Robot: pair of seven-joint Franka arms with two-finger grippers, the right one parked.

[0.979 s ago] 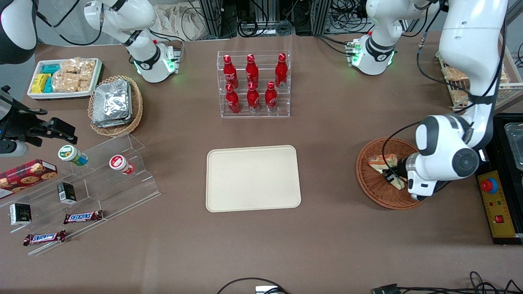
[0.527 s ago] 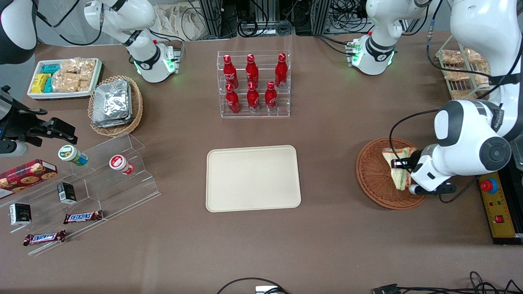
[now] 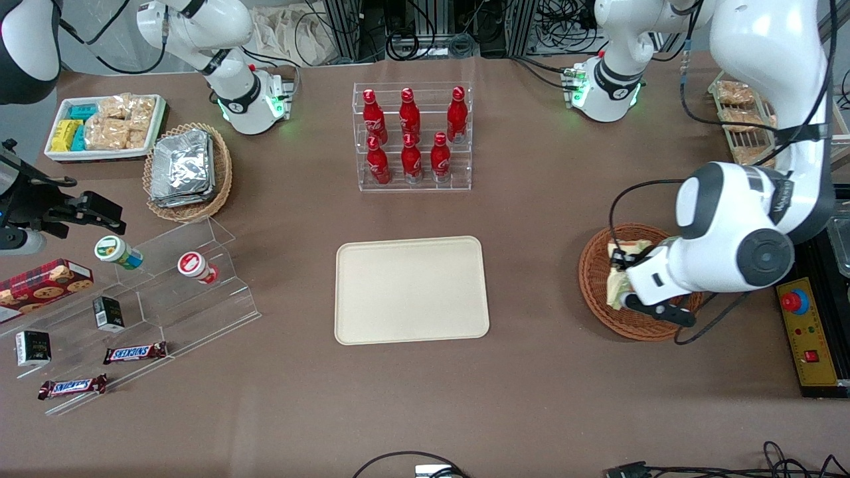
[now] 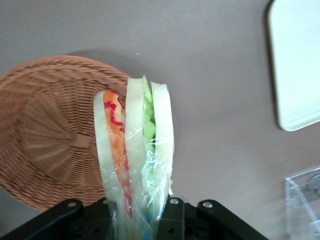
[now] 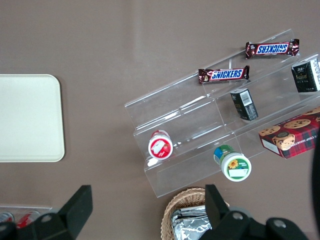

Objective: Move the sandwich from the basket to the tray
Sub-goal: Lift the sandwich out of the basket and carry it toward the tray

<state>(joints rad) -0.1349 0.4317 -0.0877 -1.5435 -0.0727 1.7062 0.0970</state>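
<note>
The gripper (image 3: 621,282), clenched on the sandwich (image 3: 617,275), hangs over the basket (image 3: 597,292), with the tray (image 3: 412,290) off at nine o'clock.

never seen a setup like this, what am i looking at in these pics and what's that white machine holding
These are two white robot arms at a brown table, photographed at one moment by three cameras. One camera faces the robots from the front; the other two sit on the arms' wrists and look down past the grippers.

The working arm's gripper hangs over a reddish-brown wicker basket. It is shut on a wedge sandwich in clear wrap, and the wrist view shows the sandwich raised above the basket.

In the middle lies a cream tray, where the sandwich is meant to go. Also on the table: a clear rack of red bottles, a tan basket of foil packs, a white tray of snacks, and clear steps with chocolate bars and small pots.
</note>
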